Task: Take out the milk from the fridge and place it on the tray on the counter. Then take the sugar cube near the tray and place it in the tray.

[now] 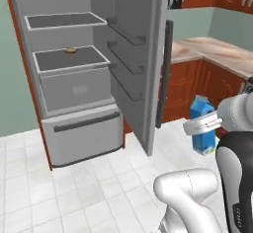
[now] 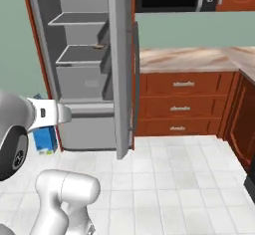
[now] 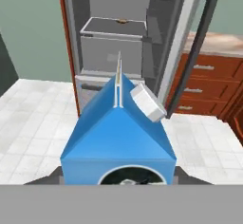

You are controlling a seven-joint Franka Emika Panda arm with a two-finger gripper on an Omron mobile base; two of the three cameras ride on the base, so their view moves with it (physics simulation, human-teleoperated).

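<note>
Out on the white tiled floor, well clear of the fridge, the milk hangs in the air at the end of the white arm! From the left base view the blue carton stands upright with its gable ridge on top, and the gripper crosses its middle with a pale band. From the right base view just a bright blue corner of the carton peeks out below the arm's wrist, low at the left. The hand view looks straight down the carton's blue gable, its white ridge seam running up the middle and a white cap sitting on the right slope. The jaws are clamped on the carton's two sides, the dark fingertips showing on both sides of it. A pale label shows near the carton's base in the left base view, but no writing on it can be read, and no brand can be made out.

Behind the carton, the fridge door stands wide open, its dark bar handle facing the room and its inner racks bare. Grey shelves and drawers show inside, and a small tan piece lies on the second shelf. Off to the right runs the counter, light tan wood grain with reddish stains, above red-brown cabinets.
</note>
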